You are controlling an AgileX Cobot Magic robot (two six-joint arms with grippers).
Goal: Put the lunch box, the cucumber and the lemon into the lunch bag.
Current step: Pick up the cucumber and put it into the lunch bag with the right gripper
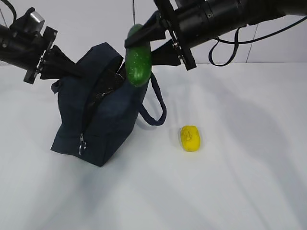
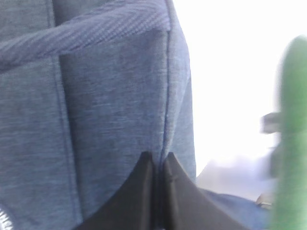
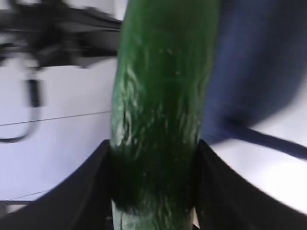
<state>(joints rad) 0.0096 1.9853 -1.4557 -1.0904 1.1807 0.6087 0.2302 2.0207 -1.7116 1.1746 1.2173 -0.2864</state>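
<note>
A white table [image 1: 230, 191] filled the exterior view, and on its left half stood the lunch bag [image 1: 103, 120], dark navy, its top zipper undone so that the mouth gaped upward; a silver ring pull hung at the lower front corner and one padded handle [image 1: 156, 108] drooped down its right side. The left gripper [image 1: 72, 69] reached in from the upper left and its black fingers [image 2: 144, 191], pressed nearly together in the left wrist view, pinched the fabric at the bag's upper left edge. The right gripper [image 1: 144, 43] came in from the upper right, its jaws parted only as wide as the cucumber [image 1: 138, 60] clamped between them; the cucumber hung roughly upright with its lower end just over the right rim of the open mouth, and the right wrist view showed its glossy green skin [image 3: 160, 110] wedged between the two pads. The lemon [image 1: 190, 138] lay on the table to the right of the bag, clear of the handle. The lunch box could not be seen in any view.
</note>
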